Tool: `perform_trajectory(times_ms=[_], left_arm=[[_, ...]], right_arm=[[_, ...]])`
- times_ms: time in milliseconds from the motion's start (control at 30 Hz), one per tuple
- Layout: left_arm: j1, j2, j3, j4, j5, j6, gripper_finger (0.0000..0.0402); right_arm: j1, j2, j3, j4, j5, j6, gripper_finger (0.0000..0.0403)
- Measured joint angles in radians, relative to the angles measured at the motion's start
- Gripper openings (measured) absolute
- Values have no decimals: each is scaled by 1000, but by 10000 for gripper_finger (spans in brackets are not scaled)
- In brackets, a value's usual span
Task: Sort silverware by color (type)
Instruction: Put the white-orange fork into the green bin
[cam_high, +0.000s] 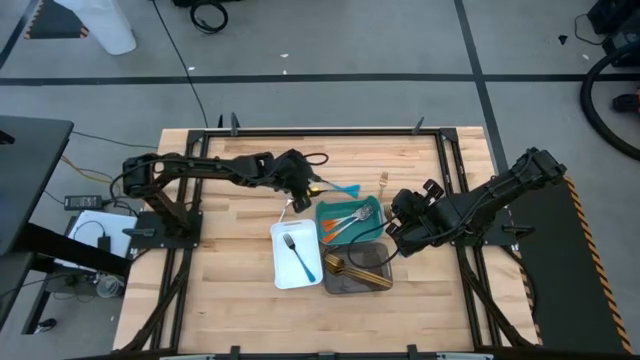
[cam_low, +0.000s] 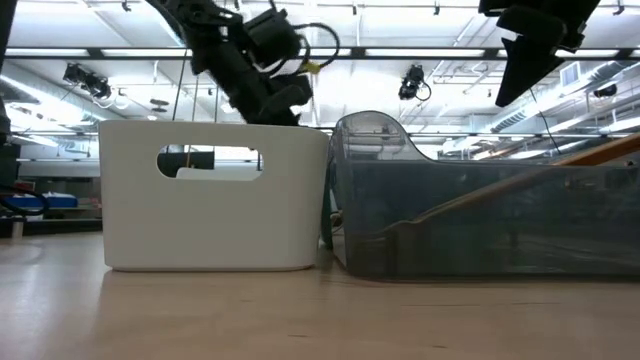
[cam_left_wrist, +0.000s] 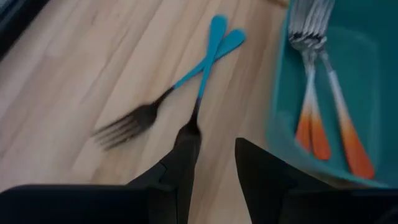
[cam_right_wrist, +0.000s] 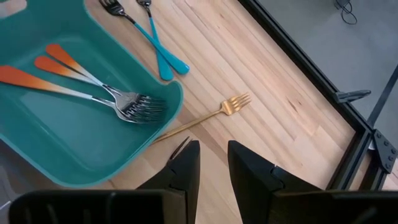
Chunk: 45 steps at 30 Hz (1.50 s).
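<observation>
on the bare wood just beside the teal tray, two blue-handled forks lying crossed at the handles, likely next for the white tray, where one blue-handled fork already rests. hovering right over that crossed pair, the left gripper, fingers parted and empty, seemingly lined up to pinch one. further out: three orange-handled forks sorted into the teal tray, gold pieces in the grey tray, one gold fork loose near the teal tray, and above it the right gripper, spread and empty.
</observation>
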<state>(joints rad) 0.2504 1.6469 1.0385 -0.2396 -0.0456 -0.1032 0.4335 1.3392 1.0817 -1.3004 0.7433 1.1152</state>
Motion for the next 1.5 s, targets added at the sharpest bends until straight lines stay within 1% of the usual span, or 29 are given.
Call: perform_trajectory(times_ms=[133, 267, 467, 667, 733, 967, 1067, 1233, 1500], left_arm=[[-5, -6, -55, -7, -11, -51, 123], [-14, -6, -83, -9, -16, -76, 123], [-37, -6, -83, -79, -81, -100, 123], [-41, -6, -83, -242, -91, -175, 123], [-41, -6, -83, -274, -91, -193, 123], [-41, 3, -83, -266, -91, -223, 123], [-39, 33, -84, -258, -80, -226, 123], [-17, 92, -83, -220, 30, -207, 123], [-11, 100, -82, -200, 37, -206, 123]], right_arm=[[0, 0, 0, 6, 0, 0, 93], [-1, 0, 0, 7, 0, 0, 93], [-2, 0, 0, 8, 0, 0, 93], [-4, 0, 0, 23, 1, -19, 93], [-5, 0, 0, 36, 9, -34, 93], [-5, 0, 0, 60, 14, -56, 93], [-5, 0, 0, 65, 14, -62, 93], [-5, 0, 0, 70, 6, -64, 93], [-5, 0, 0, 73, -3, -71, 93]])
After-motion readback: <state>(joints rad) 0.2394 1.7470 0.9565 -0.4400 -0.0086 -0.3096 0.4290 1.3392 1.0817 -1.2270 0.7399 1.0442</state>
